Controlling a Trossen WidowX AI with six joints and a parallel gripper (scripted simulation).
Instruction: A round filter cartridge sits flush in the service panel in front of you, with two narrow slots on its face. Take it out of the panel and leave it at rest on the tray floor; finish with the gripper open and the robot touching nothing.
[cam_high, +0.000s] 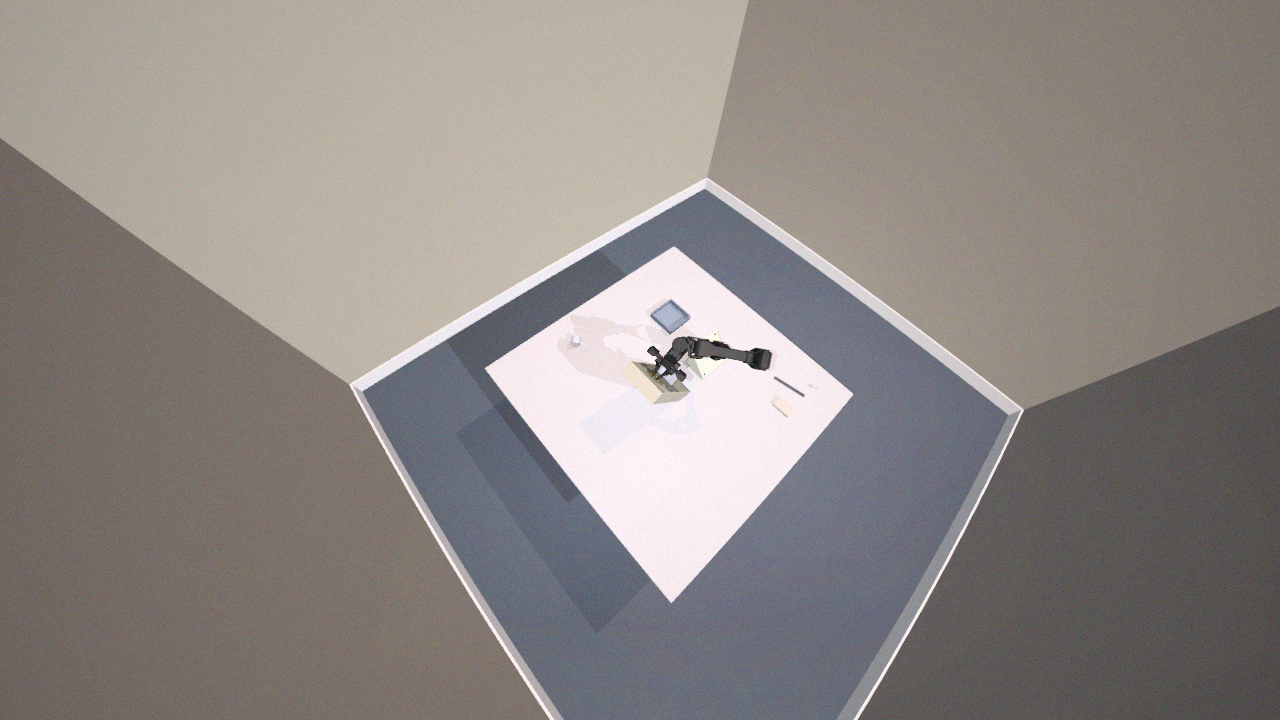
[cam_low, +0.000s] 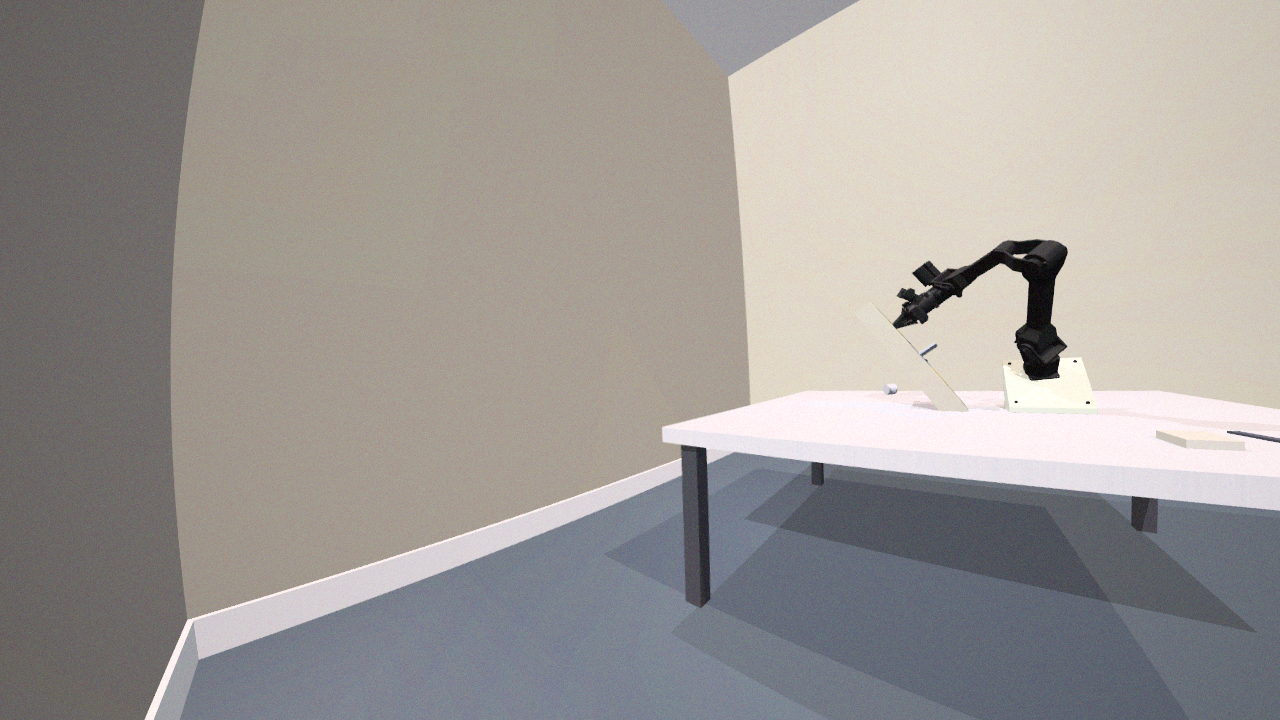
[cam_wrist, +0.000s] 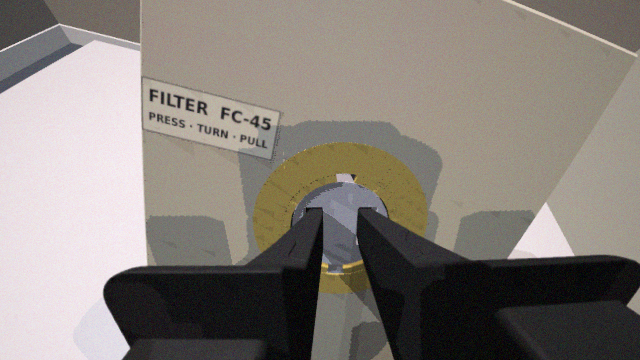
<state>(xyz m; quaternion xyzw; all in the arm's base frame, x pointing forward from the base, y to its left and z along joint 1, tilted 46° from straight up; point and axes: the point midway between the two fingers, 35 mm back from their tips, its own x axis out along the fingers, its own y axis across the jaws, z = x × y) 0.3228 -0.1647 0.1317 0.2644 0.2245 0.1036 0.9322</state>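
Note:
The tilted beige service panel (cam_high: 641, 382) (cam_low: 911, 360) (cam_wrist: 400, 90) has a yellow ring (cam_wrist: 345, 157) around the round grey filter cartridge (cam_wrist: 345, 192). In the wrist view the cartridge sits inside the ring; its exact depth is hard to tell. My gripper (cam_high: 657, 375) (cam_low: 896, 325) (cam_wrist: 338, 213) is at the cartridge face, with its two narrow fingertips in the slots, shut on the part between them. The fingertips hide most of the slots. The blue-grey tray (cam_high: 660, 325) stands on the table, apart from the panel and the arm.
A blue-grey peg (cam_low: 930, 349) sticks out of the panel below the gripper. A small white cylinder (cam_high: 574, 340) (cam_low: 889, 389) lies beyond the panel. A flat beige block (cam_high: 784, 407) (cam_low: 1199, 439) and a dark rod (cam_high: 788, 385) lie near the arm's base side.

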